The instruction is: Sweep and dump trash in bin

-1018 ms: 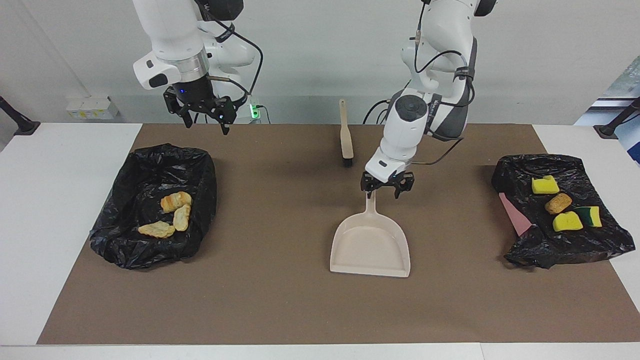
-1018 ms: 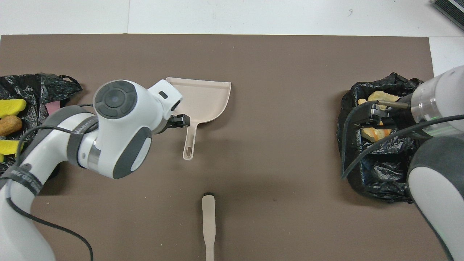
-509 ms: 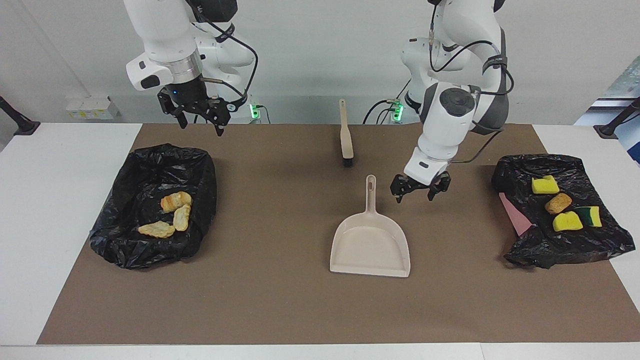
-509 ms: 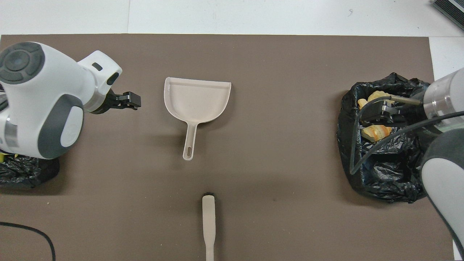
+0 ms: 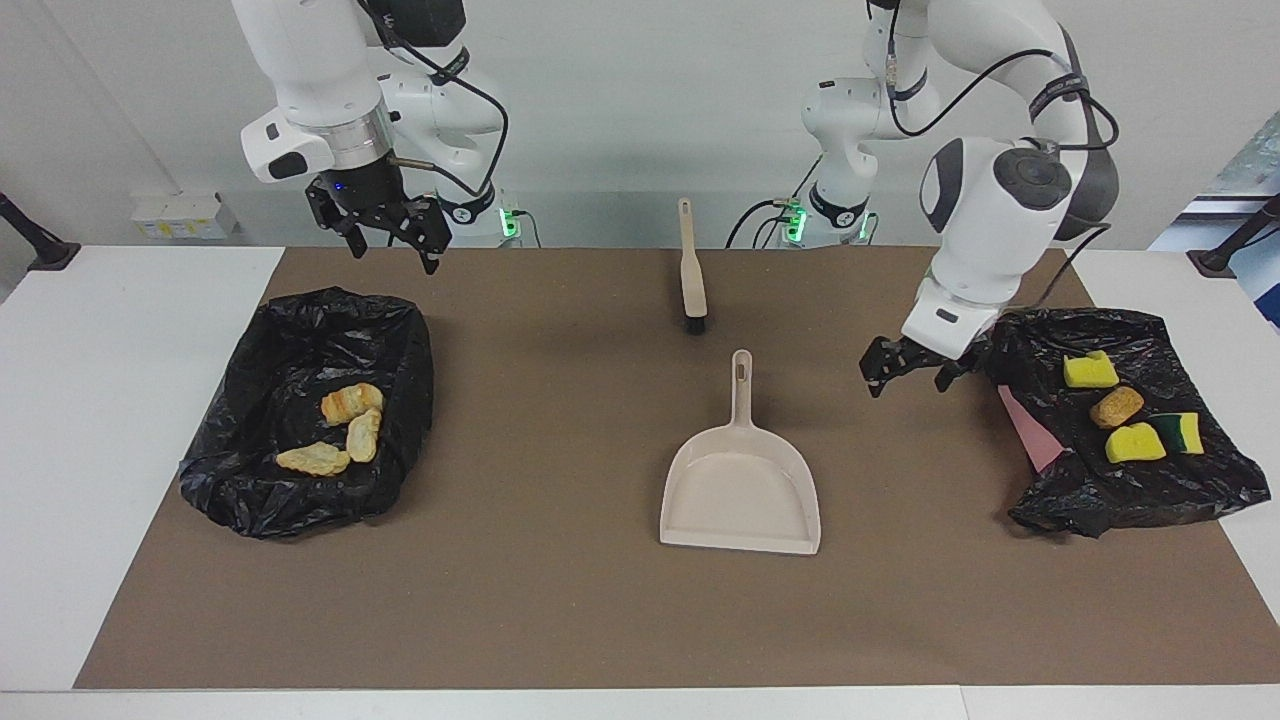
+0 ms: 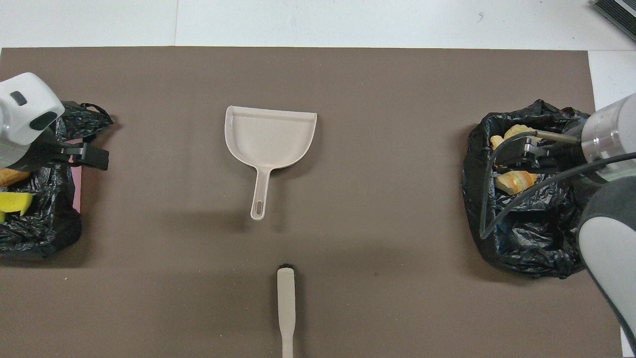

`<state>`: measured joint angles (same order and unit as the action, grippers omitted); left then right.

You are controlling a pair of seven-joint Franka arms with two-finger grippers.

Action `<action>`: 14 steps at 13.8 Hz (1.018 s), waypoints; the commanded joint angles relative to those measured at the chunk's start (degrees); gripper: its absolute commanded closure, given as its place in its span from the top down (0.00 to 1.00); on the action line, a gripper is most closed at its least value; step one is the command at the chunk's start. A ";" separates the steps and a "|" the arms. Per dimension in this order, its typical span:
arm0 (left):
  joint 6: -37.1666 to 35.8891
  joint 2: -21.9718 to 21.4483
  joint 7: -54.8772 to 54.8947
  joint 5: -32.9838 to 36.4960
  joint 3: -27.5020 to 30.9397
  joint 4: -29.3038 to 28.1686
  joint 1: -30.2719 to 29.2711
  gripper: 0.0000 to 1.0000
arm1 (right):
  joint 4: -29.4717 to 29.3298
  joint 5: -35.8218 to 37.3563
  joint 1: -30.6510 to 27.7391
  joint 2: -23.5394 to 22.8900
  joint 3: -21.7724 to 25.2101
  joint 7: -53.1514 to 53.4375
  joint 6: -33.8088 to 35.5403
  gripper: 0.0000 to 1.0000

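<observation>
The left end effector (image 5: 908, 367) hangs with its fingers spread wide and holding nothing, just beside the edge of the black bag (image 5: 1150, 500) at the left arm's end of the surface. In that bag lie 3 yellow sponge chunks (image 5: 1090, 372) and 1 brown nugget (image 5: 1116, 407). The right end effector (image 5: 385, 222) is also wide and empty, raised above the edge of the other black bag (image 5: 260, 490), where 3 bread-like lumps (image 5: 351, 402) rest.

Between both, the dustpan (image 5: 740, 490) lies flat mid-surface, and the brush (image 5: 691, 275) lies beyond its handle, toward the robots.

All 7 scraps appear binned, so the step looks like retreat. Done well, each arm lifts straight clear without snagging the loose bag plastic or nudging the tools.

Compared with 1 second ago, the left end effector has left the dustpan handle and swung out toward its own bag. The right one has barely moved. Dustpan, brush and scraps have not moved.
</observation>
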<state>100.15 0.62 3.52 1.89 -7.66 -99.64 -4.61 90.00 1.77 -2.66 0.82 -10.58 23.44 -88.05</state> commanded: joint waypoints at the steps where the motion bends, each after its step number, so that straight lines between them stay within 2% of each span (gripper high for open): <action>1: -4.68 -2.29 2.46 -1.09 -0.26 0.84 -1.37 1.00 | 0.00 -0.36 -0.86 0.40 -0.32 -1.64 -0.63 1.00; 4: -12.77 -1.33 2.64 -0.48 -0.17 6.99 -1.28 1.00 | 0.00 -1.24 -0.77 0.41 -0.32 -1.73 -1.59 1.00; 10: -7.87 -1.15 3.43 -2.94 -0.08 6.92 -1.81 1.00 | 0.09 -1.24 -0.86 0.49 -0.23 -1.64 -1.69 1.00; 14: -8.12 -1.24 3.43 -2.94 -0.08 6.66 -1.63 1.00 | 0.09 -1.15 -0.77 0.58 -0.32 -1.56 -1.60 1.00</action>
<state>91.67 -0.90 5.81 0.11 -7.64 -93.57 -5.64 89.89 1.72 -2.65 0.91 -10.60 23.44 -88.93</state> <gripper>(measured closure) 0.000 0.000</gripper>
